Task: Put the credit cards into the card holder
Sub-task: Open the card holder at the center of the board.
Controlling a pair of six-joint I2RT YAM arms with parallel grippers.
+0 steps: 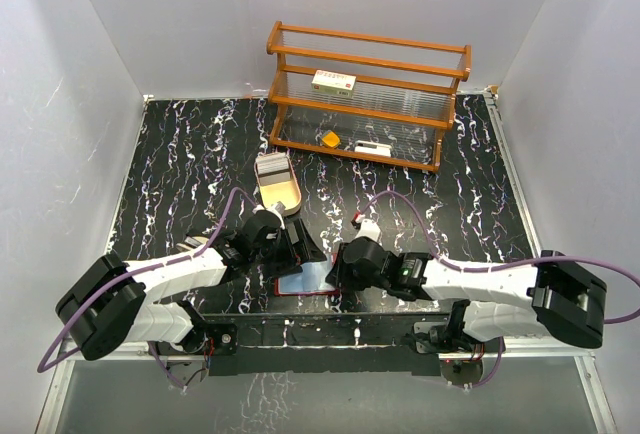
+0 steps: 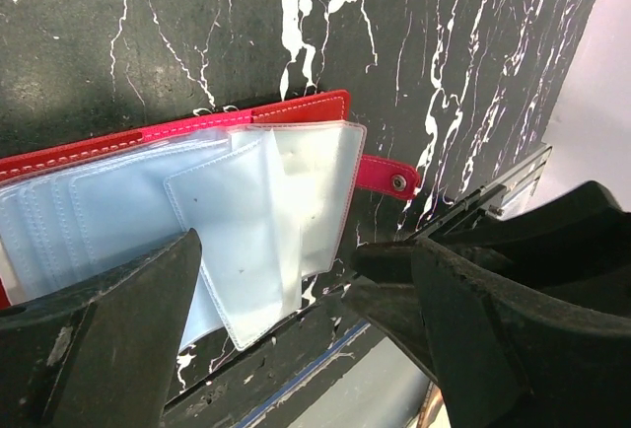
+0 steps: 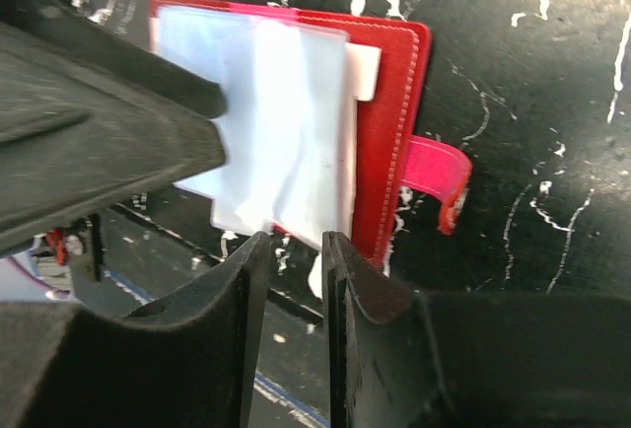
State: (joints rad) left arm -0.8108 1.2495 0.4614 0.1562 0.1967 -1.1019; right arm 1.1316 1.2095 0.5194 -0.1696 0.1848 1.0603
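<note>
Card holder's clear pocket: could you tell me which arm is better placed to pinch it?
Probably right: the right gripper sits nearly shut at the clear pocket edge; the left gripper gapes wide.

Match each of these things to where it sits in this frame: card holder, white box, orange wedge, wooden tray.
Things:
1. card holder
2. white box
3. orange wedge
4. wooden tray

Places:
A. high up in the rack
B. on the table, just in front of the rack
C. lying open at the table's near edge
D. low in the rack, on its floor

Pairs: 1-C, 2-A, 3-D, 4-B.
</note>
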